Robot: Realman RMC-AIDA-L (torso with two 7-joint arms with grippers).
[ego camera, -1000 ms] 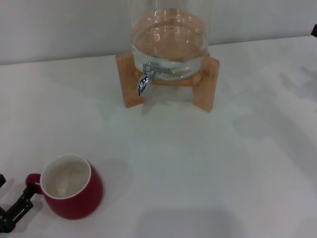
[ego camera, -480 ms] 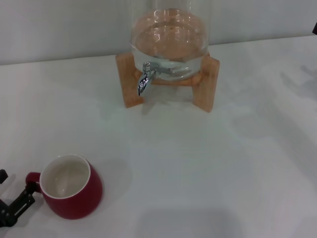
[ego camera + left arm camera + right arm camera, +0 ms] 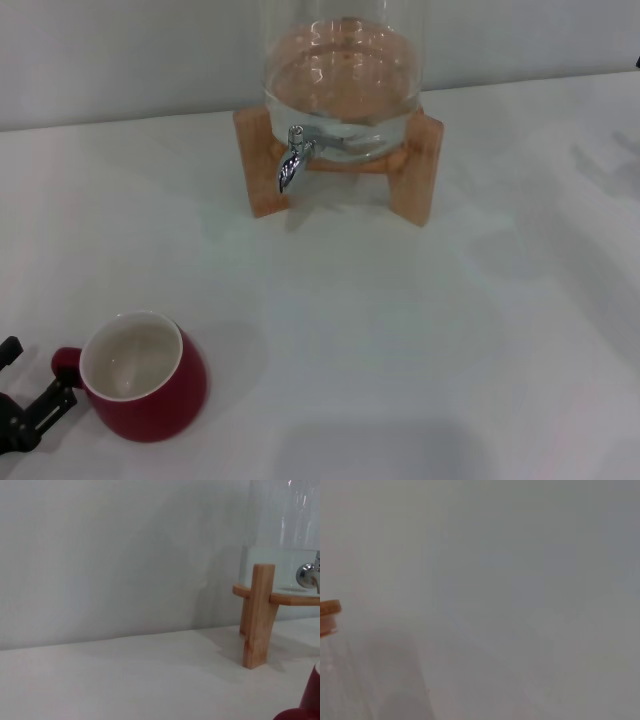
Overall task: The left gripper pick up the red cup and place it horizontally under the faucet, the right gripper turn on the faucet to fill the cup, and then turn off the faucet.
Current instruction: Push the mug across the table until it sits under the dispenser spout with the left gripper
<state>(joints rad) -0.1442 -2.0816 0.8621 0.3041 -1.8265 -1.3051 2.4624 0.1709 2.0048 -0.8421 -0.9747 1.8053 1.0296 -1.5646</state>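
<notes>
On the head camera I have the cup sitting upright on the table, well in front of the jar and off to its left, white inside showing and the loop handle turned away from the jar's side. The left gripper is right at that handle — one black finger lies just beside the loop, the other finger a little apart from it, so the jaws stand spread with nothing between them. The faucet juts from the front of the jar, spout down, above bare table between the legs of the wooden stand. My left wrist camera shows a stand leg, the chrome faucet beside it, and a red sliver of cup nearer than the stand. The right wrist camera gives me only wall and the jar's wooden lid — the right gripper is just a dark tip at the top-right edge of the head camera.
</notes>
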